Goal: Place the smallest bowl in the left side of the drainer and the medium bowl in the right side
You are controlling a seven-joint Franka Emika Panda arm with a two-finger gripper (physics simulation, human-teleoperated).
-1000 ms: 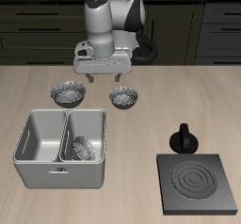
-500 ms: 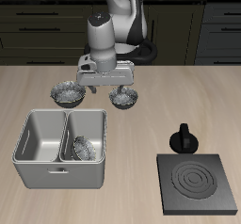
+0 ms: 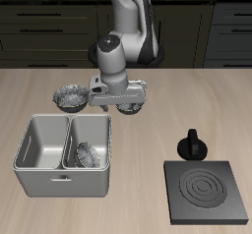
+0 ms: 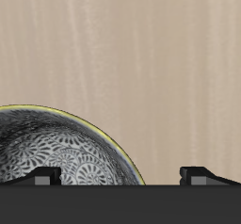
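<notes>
Gripper (image 3: 120, 104) lowered onto bowl (image 3: 129, 104), jaws apart; we judge grasp next; drainer (image 3: 39, 169) at 7 o'clock.

A pale wooden table (image 3: 197, 95) with faint vertical grain carries everything. Toward its front edge stands a light-grey metal two-compartment drainer (image 3: 39, 174), with a flat black square stove plate (image 3: 206, 192) beside it. A small black knobbed object (image 3: 193, 144) sits just behind that plate. Farther back rest two shiny, dark-grey mottled metallic bowls (image 3: 70, 98) (image 3: 131, 104).
</notes>
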